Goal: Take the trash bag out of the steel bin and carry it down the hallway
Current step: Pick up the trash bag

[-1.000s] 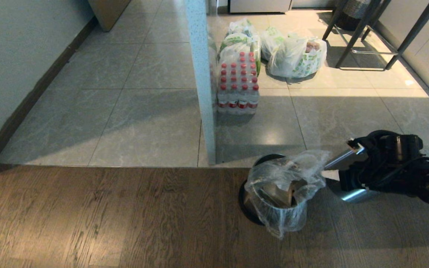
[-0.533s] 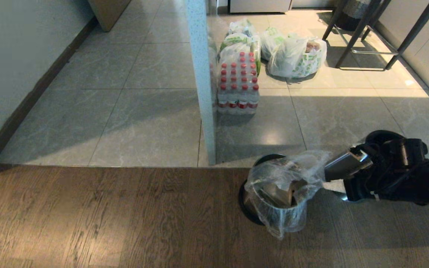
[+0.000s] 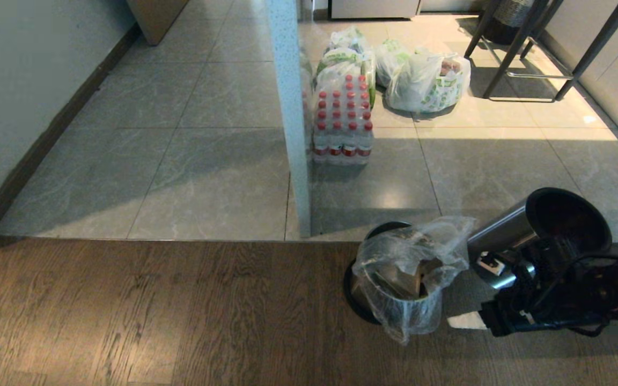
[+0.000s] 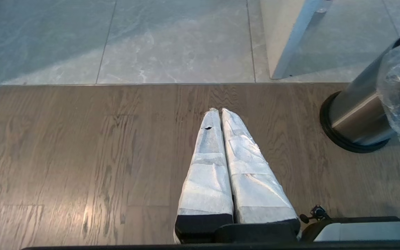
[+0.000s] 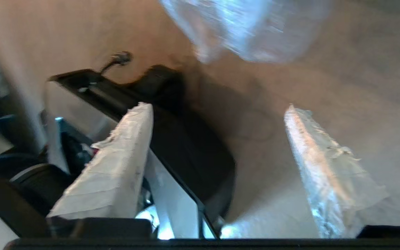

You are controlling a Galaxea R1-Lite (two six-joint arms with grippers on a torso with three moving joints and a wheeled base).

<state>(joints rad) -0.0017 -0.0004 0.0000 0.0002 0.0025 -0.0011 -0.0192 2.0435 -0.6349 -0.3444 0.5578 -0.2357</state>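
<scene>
Your right gripper point(image 5: 217, 107) sat low at the right of the head view, above the wood floor point(image 3: 126, 311). Fingers point(image 5: 116, 166) spread wide, nothing between them but floor and dark robot housing. It was near the trash bag point(image 3: 411, 257) and apart from it.

Trash bag was in the steel bin point(image 4: 352, 114), upright on the wood planks just short of the tile edge. Clear plastic bunched loose above the rim and hung down the near side; brown cardboard showed inside.

Just right of it a second steel can point(image 3: 502, 230) stood upright, its dark mouth facing up, behind your right arm. Whether the arm touched it, you could not tell.

Your left gripper point(image 4: 221, 110) was parked over the wood floor to the left of the bin, fingers pressed together, holding nothing.

Hallway tiles point(image 3: 207, 161) ran ahead, left of the speckled pillar point(image 3: 290, 107). Right of the pillar: a pack of red-capped bottles point(image 3: 341, 123), then white grocery bags point(image 3: 427, 80) behind it
</scene>
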